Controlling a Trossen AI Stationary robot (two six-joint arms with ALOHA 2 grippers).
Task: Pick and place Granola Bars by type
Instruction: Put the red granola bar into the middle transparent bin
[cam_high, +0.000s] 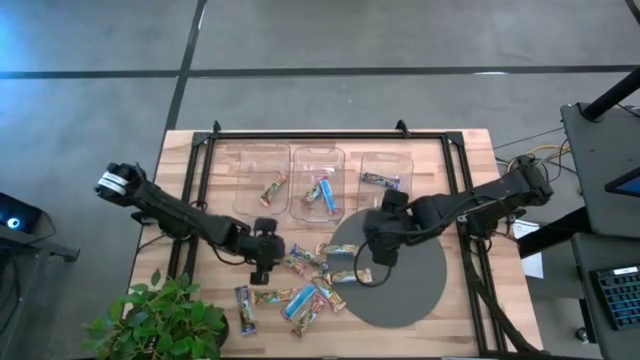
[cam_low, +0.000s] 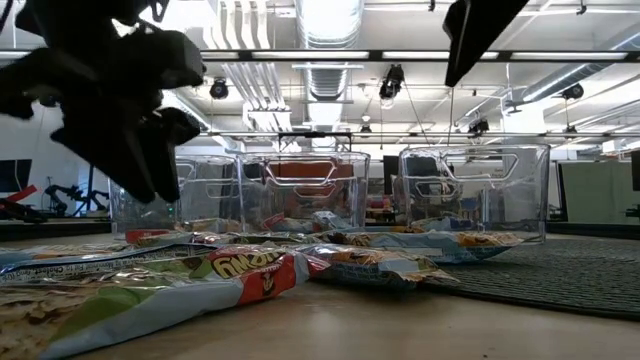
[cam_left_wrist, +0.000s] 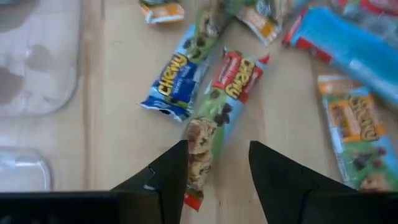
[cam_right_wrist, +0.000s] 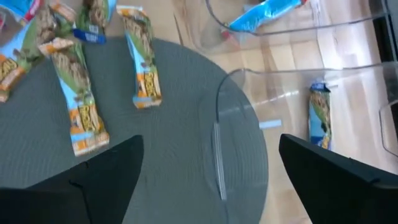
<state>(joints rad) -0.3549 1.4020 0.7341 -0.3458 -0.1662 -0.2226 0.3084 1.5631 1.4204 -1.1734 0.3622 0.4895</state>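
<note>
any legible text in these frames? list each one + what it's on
"CHEWY": blue-wrapped granola bar, left wrist view.
"Chewy", seen inverted: red-and-green bar ahead of the left gripper.
"Chewy", reversed: bar at the front of the low view.
All other wrapper print and the bars in the bins: too blurred to read.

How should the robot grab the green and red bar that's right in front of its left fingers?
Probably across the narrow middle of the green and red bar, coming straight down. It lies flat on the wooden table, lengthwise between the open left gripper fingers, so they can close on its long edges.
</note>
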